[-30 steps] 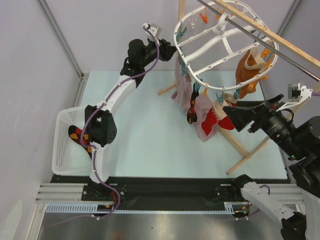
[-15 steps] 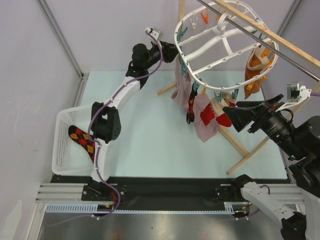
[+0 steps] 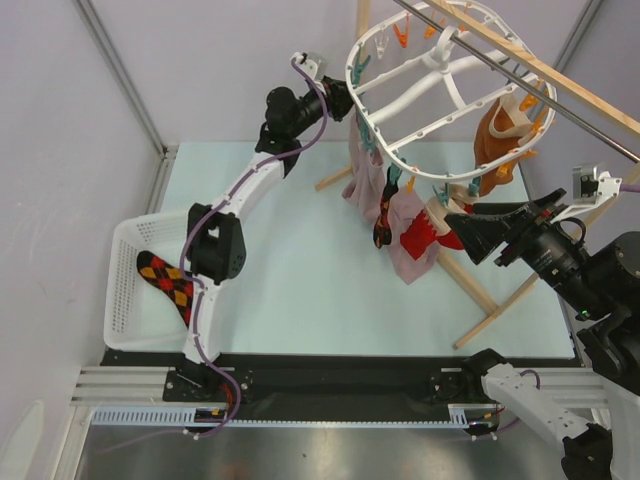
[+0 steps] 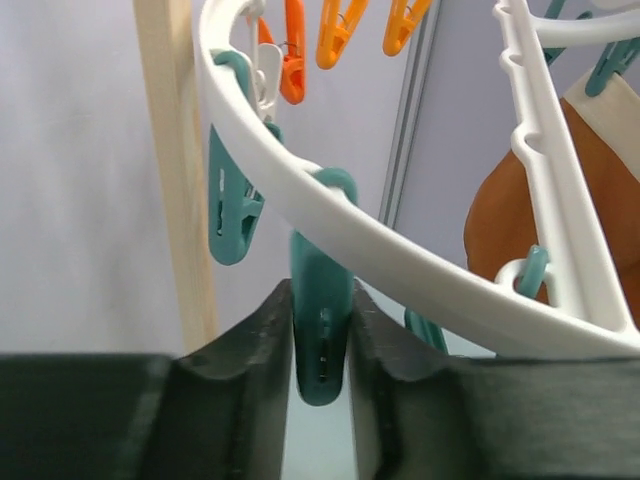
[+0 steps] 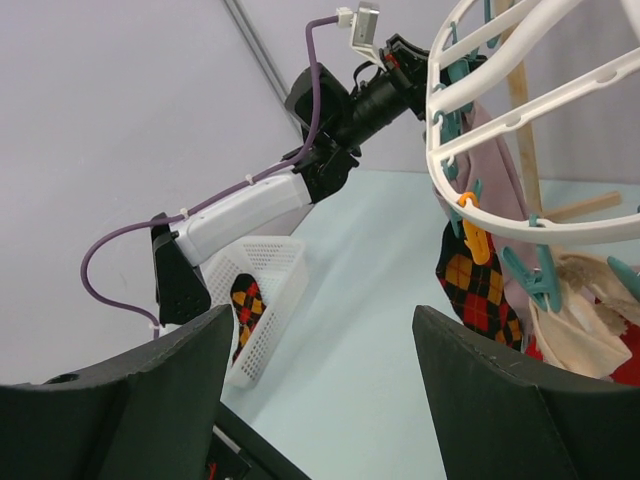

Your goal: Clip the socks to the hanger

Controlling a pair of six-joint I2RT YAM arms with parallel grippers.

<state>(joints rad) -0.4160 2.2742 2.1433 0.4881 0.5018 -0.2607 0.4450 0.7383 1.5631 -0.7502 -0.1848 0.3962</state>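
From above, the left gripper point(image 3: 340, 100) is raised at the far-left rim of the hanger point(image 3: 437, 60), its fingers hidden there against the ring. The hanging sock point(image 3: 384, 222) dangles from the rim well below and right of that gripper in the picture, in front of a mauve-pink cloth point(image 3: 365, 185). The other sock point(image 3: 168, 285) lies far back from it, near the arm's base, in a white basket point(image 3: 125, 240). The right gripper point(image 3: 462, 235) hovers high at the near-right side of the ring, with a red and cream garment just off its fingertips to the left and an orange-brown garment point(image 3: 497, 140) hanging beyond it. In the left wrist view the two dark fingers stand closed against both sides of a teal clip point(image 4: 320, 340) that hangs from the white rim just above them – the clip is pinched between the pads. A wooden pole point(image 4: 180, 170) rises to the fingers' left, and orange clips point(image 4: 340, 30) hang higher up. In the right wrist view that gripper's fingers are spread wide with nothing between them. The hanging sock sits ahead and to the right of them under an orange clip, the basket with the other sock lies ahead to the left, and the left arm point(image 5: 250, 215) reaches up to the ring beyond.
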